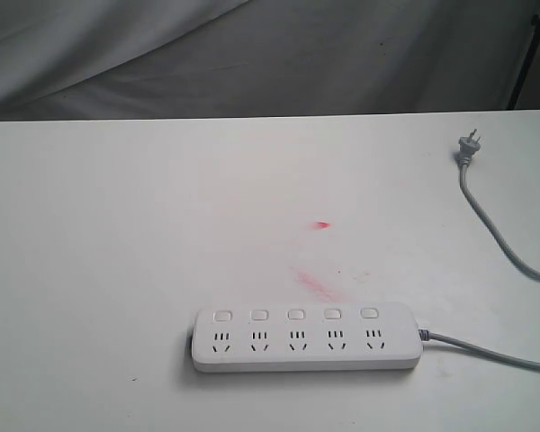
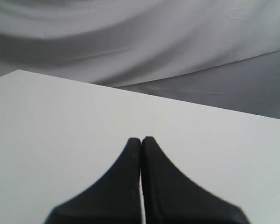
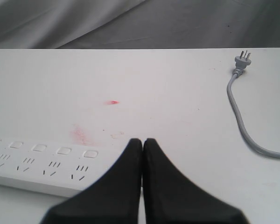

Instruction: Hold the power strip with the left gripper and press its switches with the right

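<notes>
The strip (image 1: 306, 339) lies flat on the bench (image 1: 117, 225), unheld, switches (image 1: 295, 314) facing up. The left tool (image 2: 141, 140) is pinched shut and empty over bare bench, with no strip in its view. The right tool (image 3: 142, 141), also shut and empty, points past the strip's end. If the right presses before the left clamps, the light strip would likely skid. The cord (image 1: 495, 346) could also snag the right arm.

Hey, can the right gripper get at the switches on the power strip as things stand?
Probably yes. The right gripper, shut, is close to the power strip in its wrist view, and the switches face up with nothing on or around them.
</notes>
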